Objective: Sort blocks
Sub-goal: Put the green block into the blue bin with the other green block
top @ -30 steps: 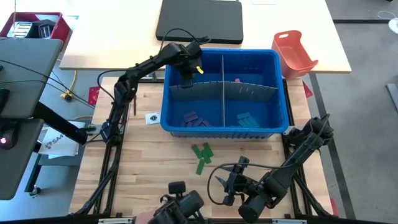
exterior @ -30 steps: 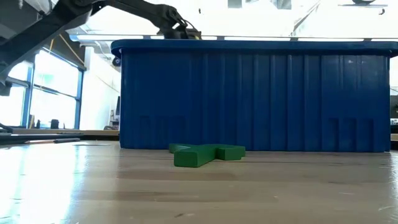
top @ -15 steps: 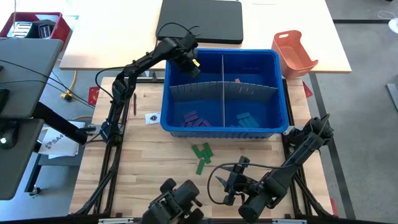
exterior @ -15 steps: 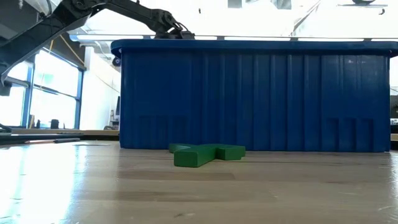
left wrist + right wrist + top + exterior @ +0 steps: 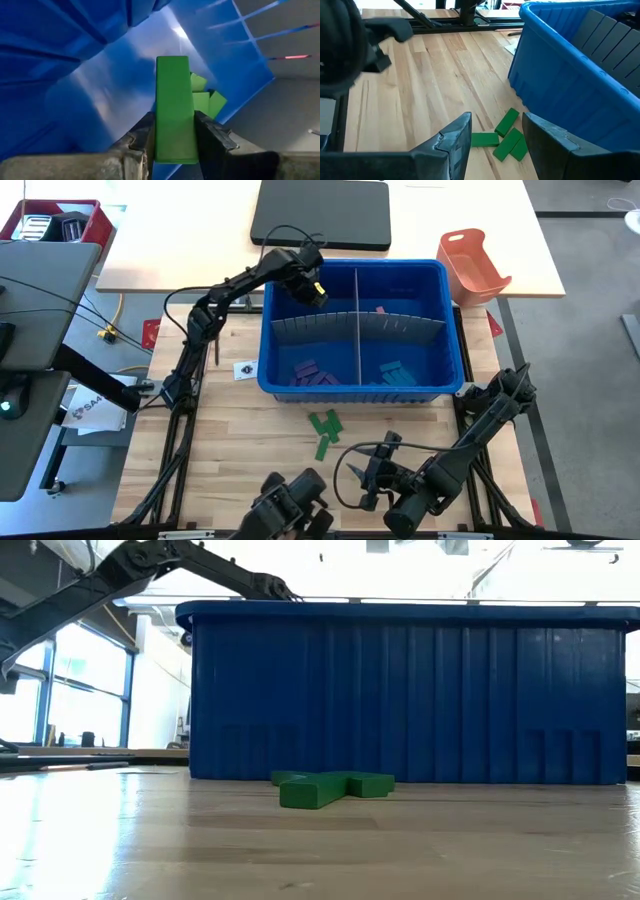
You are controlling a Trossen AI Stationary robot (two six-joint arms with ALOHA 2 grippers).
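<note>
The left gripper hangs over the far left compartment of the blue bin – its fingers are clamped on a green block, with more green blocks on the floor below. The right gripper waits near the table's front edge, fingers apart and empty – loose green blocks lie on the table before the bin.

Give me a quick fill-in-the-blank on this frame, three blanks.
1. The left hand is shut on a flat rectangular block coloured ____.
2. That hand hovers over the far-left compartment of the ____ plastic bin.
3. The loose green blocks on the wooden table lie on the bin's ____ side.

Missing: green; blue; near
</note>
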